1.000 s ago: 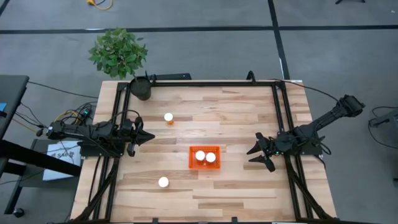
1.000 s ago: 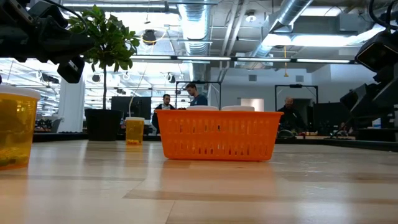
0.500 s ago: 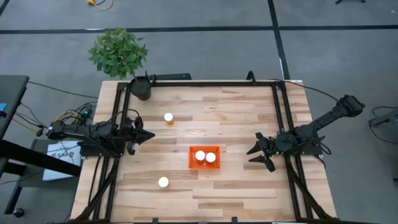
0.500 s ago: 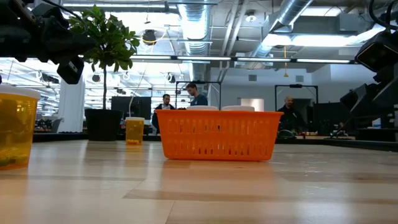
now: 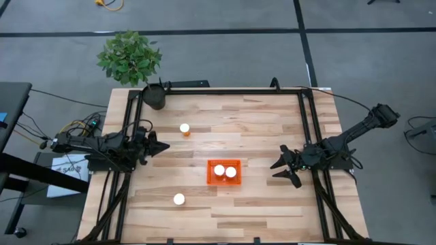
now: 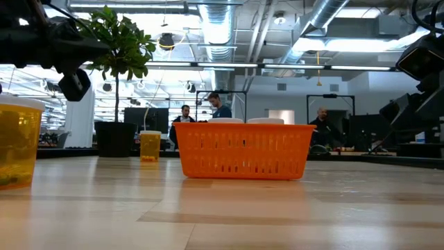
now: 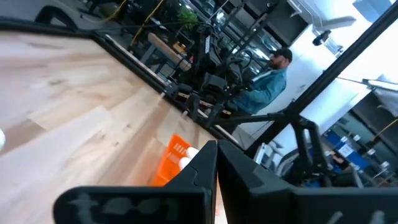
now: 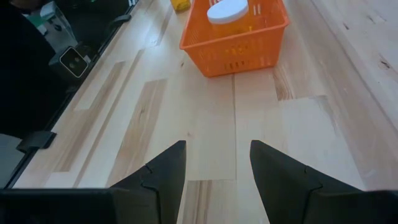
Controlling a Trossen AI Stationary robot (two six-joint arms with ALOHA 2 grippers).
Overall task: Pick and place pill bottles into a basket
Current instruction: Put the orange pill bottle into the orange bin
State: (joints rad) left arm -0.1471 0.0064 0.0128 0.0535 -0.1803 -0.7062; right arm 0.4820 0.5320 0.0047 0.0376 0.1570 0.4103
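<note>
basket (image 5: pixel 224 172) mid-worktop, two bottles inside | far bottle (image 5: pixel 184 128) upright, just right of left end effector (image 5: pixel 161 146), fingers pressed together | near bottle (image 5: pixel 178 199) loose | right end effector (image 5: pixel 278 169) spread, empty, farther

Four pill bottles (image 5: pixel 184 128), one basket (image 5: pixel 224 181), one potted plant (image 5: pixel 129 57), two arms.

High view: overhead, straight down on whole table (image 5: pixel 272 116). Low view: tabletop height, level toward room. Wrist views: close, forward over boards. All four share basket (image 5: pixel 224 172) (image 6: pixel 243 150) (image 7: pixel 171 163) (image 8: pixel 236 37).
</note>
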